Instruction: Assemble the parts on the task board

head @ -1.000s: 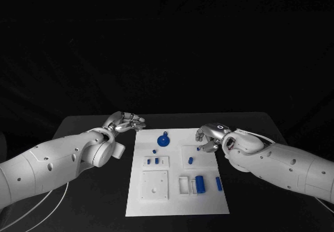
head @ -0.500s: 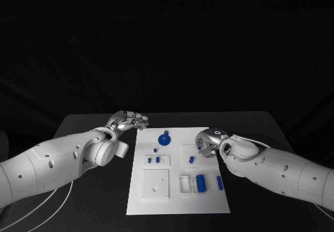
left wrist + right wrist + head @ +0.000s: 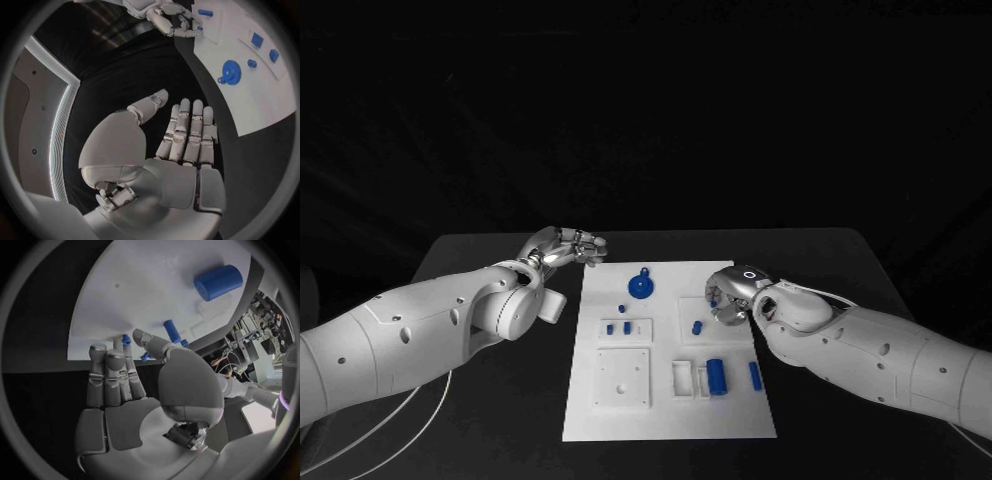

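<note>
The white task board (image 3: 668, 420) lies in the middle of the black table. On it are a blue gear (image 3: 640, 288), two small blue pieces (image 3: 617, 328), a blue stub (image 3: 697, 327), a blue cylinder (image 3: 715, 376) and a blue peg (image 3: 753, 375). My right hand (image 3: 728, 295) is over the board's right edge, fingers part closed and holding nothing. In the right wrist view its fingertips (image 3: 119, 347) lie close to a small blue piece (image 3: 127, 339); the cylinder (image 3: 217, 282) is farther off. My left hand (image 3: 564, 246) hangs over bare table off the board's far left corner, fingers (image 3: 187, 130) straight and empty.
White blocks stand on the board: a square plate (image 3: 622, 380) at the near left and an open slot (image 3: 681, 380) beside the cylinder. Black table (image 3: 473, 260) surrounds the board on all sides. A white cable (image 3: 430, 410) trails under my left arm.
My right hand has moved a little left and nearer, further onto the board's right edge. My left hand has barely shifted.
</note>
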